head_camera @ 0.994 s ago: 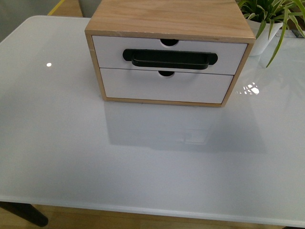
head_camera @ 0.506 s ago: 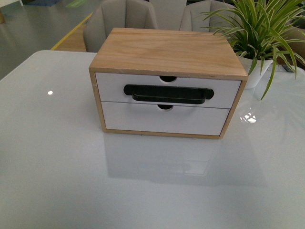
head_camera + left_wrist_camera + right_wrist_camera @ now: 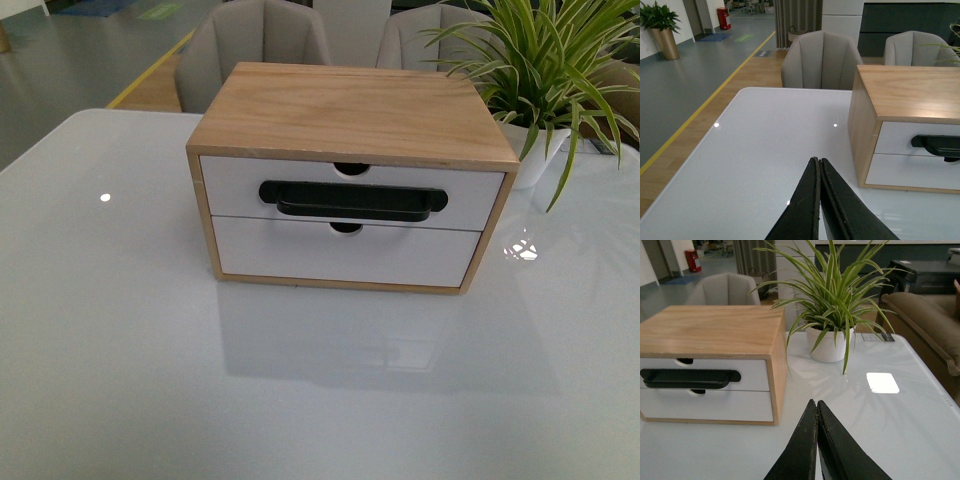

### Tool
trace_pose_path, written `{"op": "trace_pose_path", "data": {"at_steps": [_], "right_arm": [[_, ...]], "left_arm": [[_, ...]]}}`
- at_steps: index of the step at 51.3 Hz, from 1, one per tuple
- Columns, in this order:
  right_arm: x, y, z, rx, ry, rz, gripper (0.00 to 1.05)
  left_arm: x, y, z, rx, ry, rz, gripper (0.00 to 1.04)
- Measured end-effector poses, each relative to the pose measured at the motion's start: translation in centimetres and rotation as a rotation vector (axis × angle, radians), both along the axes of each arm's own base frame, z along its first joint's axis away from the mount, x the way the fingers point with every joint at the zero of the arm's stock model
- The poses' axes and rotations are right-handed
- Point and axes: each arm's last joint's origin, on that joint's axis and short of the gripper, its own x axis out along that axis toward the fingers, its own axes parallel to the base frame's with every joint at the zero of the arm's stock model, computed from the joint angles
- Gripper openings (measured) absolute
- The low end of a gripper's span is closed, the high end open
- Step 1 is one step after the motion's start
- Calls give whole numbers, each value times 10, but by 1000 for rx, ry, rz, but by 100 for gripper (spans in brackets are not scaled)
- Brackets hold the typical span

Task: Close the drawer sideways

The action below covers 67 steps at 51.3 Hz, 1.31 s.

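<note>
On the white table (image 3: 120, 330), straight ahead of the robot, stands a small wooden cabinet (image 3: 350, 105). The drawer (image 3: 352, 198) is the upper of its two, above a plain white lower drawer front (image 3: 340, 255). Its white panel faces the robot and its long axis runs crosswise, left to right, as does its black bar handle (image 3: 690, 379). The panel looks flush with the wooden frame, with no gap or wood interior showing, so the drawer appears to be fully in and the task looks all but done. Neither arm shows in the front view. The left gripper (image 3: 819, 161) hangs over bare table with its fingers pressed together and nothing between them, the cabinet lying ahead of it and inward, toward the robot's middle. The right gripper (image 3: 816, 402) is likewise pinched together and empty, with the cabinet ahead and inward from its side and a potted plant (image 3: 545, 70) beyond. Both are well apart from the drawer, and neither is clearly the nearer.
</note>
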Motion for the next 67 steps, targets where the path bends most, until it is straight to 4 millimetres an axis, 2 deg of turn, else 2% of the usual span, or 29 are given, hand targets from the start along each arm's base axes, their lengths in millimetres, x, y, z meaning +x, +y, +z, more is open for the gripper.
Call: {"op": "trace_pose_path", "data": {"at_steps": [19,45,53,63,67], "right_arm": [[-17,0,4,0,-13,0,2],[-28,0,3,0,-13,0,2],[-38,0,0,0,-6,0,2],[-39,0,1,0,-8,-1,2],[-39,0,1,0,-8,-1,2]], "left_arm": [[-26,0,7,0,-21,0,2],[-43,0,9,0,-31,0,2],[-46,0,9,0,-31,0,2],[-50,0,9,0,-31,0,2],[-58,0,4,0,1,0,2]]}}
